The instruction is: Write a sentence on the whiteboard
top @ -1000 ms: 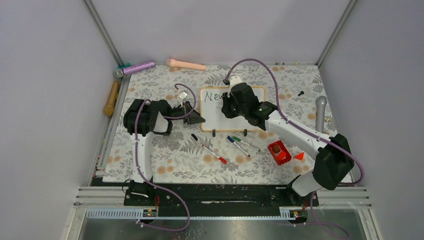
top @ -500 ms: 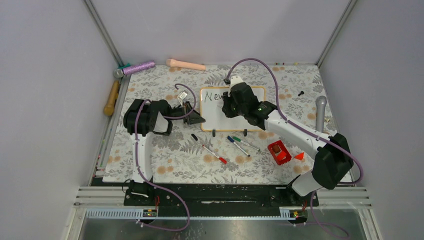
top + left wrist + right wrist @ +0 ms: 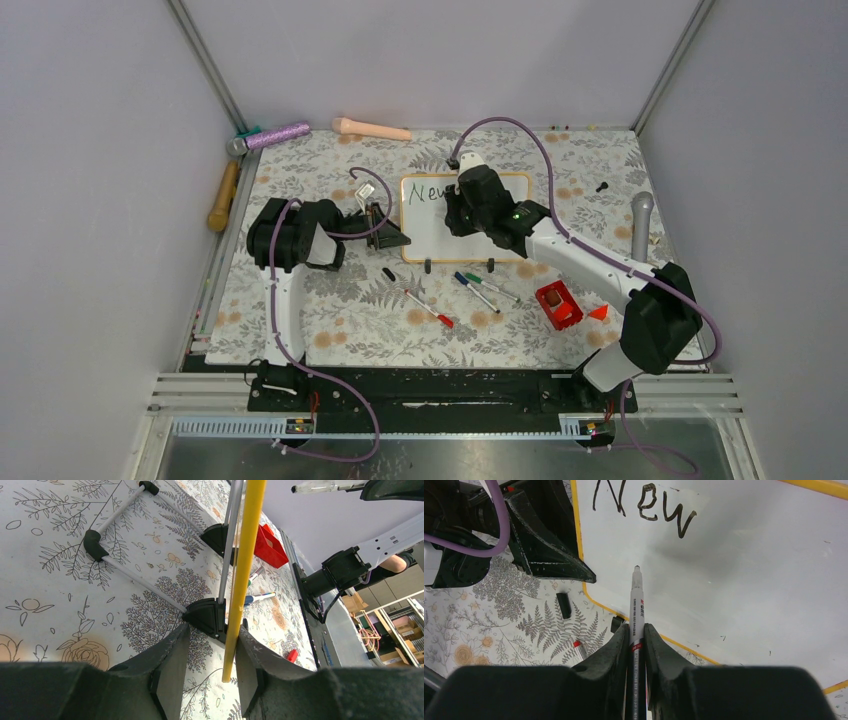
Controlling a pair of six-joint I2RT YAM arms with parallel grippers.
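The whiteboard [image 3: 440, 235] stands tilted at mid-table, white with a thin wood frame [image 3: 580, 575]. Of the sentence, only the black word "New" [image 3: 644, 505] shows, at the board's top left [image 3: 428, 193]. My right gripper [image 3: 636, 626] hangs over the board [image 3: 470, 205], shut on a black marker [image 3: 636, 605]. The marker's tip [image 3: 637, 569] hovers over the white surface just below "New". My left gripper [image 3: 212, 627] is at the board's left edge [image 3: 390, 235]. Its jaws are part open around the board's frame edge [image 3: 242, 570].
Loose markers lie in front of the board: red-capped [image 3: 428, 308], blue [image 3: 470, 290], green [image 3: 492, 288], plus a black cap [image 3: 388, 273]. A red box [image 3: 558, 304] is at front right, a grey microphone [image 3: 640, 225] at right. A purple cylinder [image 3: 275, 134], a beige roller [image 3: 370, 128] and a wooden handle [image 3: 222, 196] line the back left.
The right arm's elbow has drifted slightly left, with the marker held over the board. The left gripper and the board have not moved. The writing is unchanged.
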